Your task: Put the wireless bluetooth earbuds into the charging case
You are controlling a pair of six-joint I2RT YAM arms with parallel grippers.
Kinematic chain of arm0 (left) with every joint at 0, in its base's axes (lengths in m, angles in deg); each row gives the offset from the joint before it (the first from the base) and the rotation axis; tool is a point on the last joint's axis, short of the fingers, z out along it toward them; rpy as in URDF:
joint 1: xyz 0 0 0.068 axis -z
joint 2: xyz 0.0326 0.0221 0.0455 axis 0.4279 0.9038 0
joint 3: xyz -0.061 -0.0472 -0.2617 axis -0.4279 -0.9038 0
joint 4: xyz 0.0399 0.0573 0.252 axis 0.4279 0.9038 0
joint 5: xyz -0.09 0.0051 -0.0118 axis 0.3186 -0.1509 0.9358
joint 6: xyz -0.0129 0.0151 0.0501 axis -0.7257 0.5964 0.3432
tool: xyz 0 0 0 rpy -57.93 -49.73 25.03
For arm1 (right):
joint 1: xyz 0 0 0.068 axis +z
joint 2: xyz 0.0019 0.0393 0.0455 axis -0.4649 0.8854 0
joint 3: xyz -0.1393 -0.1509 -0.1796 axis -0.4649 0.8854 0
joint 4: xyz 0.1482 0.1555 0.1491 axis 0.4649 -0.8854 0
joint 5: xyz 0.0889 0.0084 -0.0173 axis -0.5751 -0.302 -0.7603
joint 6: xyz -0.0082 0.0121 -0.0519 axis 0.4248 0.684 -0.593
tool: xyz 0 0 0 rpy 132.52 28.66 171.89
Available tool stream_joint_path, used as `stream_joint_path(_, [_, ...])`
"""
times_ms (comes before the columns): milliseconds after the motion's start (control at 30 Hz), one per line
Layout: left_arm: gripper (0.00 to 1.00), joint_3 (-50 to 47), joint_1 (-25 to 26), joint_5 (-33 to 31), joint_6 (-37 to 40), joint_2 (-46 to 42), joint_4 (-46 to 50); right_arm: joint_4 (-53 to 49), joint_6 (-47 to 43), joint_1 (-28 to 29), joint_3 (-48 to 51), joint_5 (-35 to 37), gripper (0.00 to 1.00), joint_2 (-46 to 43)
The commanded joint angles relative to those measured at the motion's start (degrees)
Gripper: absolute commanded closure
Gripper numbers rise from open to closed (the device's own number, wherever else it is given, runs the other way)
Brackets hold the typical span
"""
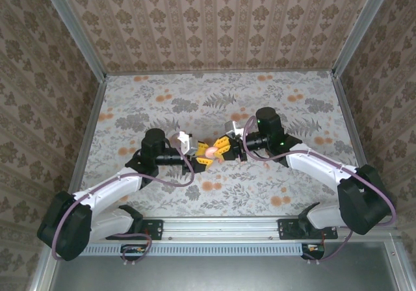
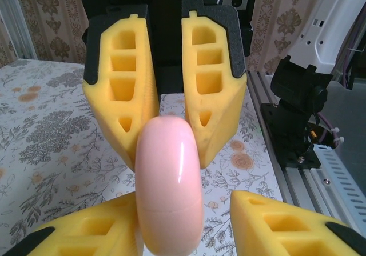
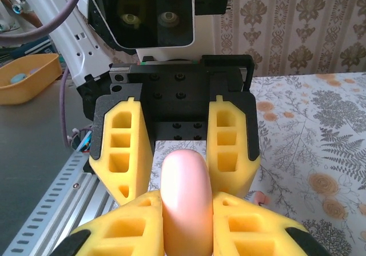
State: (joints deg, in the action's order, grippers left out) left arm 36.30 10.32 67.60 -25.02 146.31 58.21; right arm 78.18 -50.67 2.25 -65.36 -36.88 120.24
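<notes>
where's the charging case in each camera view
Top external: charging case mid-table, between the two arms' yellow jaws.
Left wrist: charging case lower centre, large and close.
Right wrist: charging case bottom centre, close up.
Shared landmark: floral cloth beneath.

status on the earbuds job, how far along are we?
Done: the charging case is picked up, clamped between the right fingers. In hand: the left fingers flank it with a gap, not yet gripping. Left: the case looks closed, and whether the earbuds are inside cannot be told, so opening it and seating them cannot be counted as done.
</notes>
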Motion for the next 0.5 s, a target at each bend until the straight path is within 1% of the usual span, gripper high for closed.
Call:
stream_joint_path(0, [0.60, 1.65, 0.46, 1.37, -0.70, -0.62, -1.66, 0.67, 0.27, 0.37, -1.87, -2.34, 0.80, 0.42])
stream_joint_path(133, [0.65, 1.81, 0.44, 0.88, -1.42, -0.81, -1.57, 0.18, 0.03, 0.37, -1.77, -2.32, 0.80, 0.47])
stream_joint_path(333, [0.64, 1.80, 0.46, 0.32, -2.04, -1.25, -1.95, -0.42, -0.11, 0.37, -1.86, -2.57, 0.80, 0.43])
stream_joint_path(467, [0.67, 1.90, 0.46, 0.12, -2.13, -1.34, -1.74, -0.67, -0.16, 0.37, -1.94, -2.66, 0.80, 0.52])
